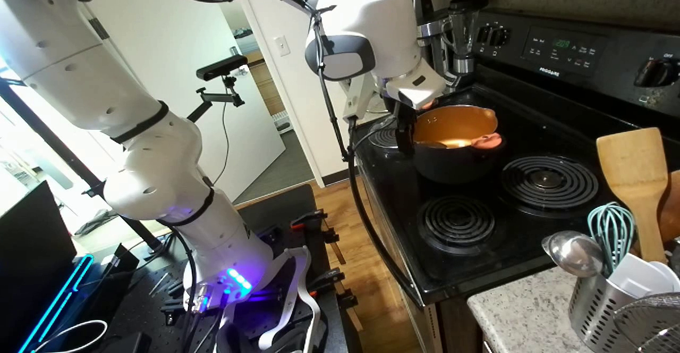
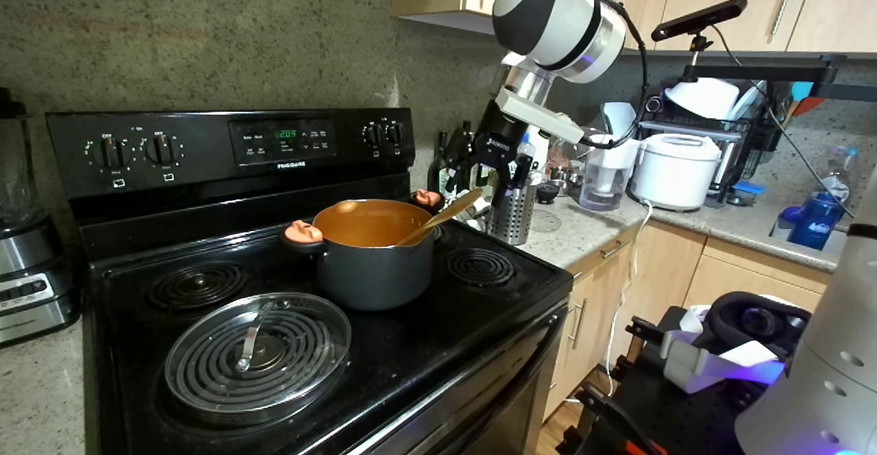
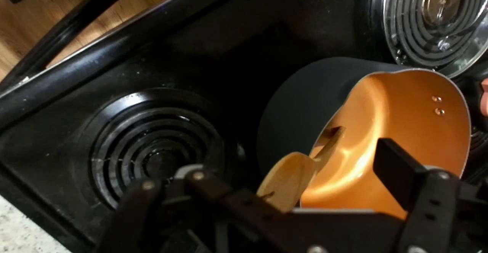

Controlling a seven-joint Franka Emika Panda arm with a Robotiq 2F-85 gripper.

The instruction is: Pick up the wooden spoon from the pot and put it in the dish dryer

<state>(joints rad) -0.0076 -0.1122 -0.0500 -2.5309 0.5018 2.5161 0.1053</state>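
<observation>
One white, jointed robot arm [image 1: 154,175] rises from a black tabletop [image 1: 276,201], arches across and bends its wrist down above the black electric stove [image 2: 425,345]. Your black two-jawed gripper [image 3: 301,156] points downward, its jaws spread wide and gripping nothing. The slim tan wooden spoon [image 3: 284,180] leans over the rim of the round, dark-sided, orange-lined pot [image 2: 373,277], its thin handle down inside and its rounded head jutting out below the gripper. In your wrist view part of that head is hidden behind the gripper, so you cannot be sure how near the jaws are to it.

The pot stands on the stove near black coil burners [image 1: 547,180], and a round, clear glass lid [image 2: 257,373] lies over one of them. Beside the stove, on a pale speckled stone counter [image 1: 515,300], you have the perforated silver metal utensil holder [image 1: 592,310], with a shiny metal ladle [image 1: 576,254], a teal wire whisk [image 1: 611,230] and a broad pale wooden spatula [image 1: 635,167] sticking up. Farther along you can see a white, rounded cooker [image 2: 675,170] below light wood cabinets [image 2: 736,6]. A green digital display [image 2: 288,134] glows at the back of the stove, brown wood flooring [image 1: 345,230] shows between tabletop and stove, and a white door [image 1: 170,50] stands behind the arm.
</observation>
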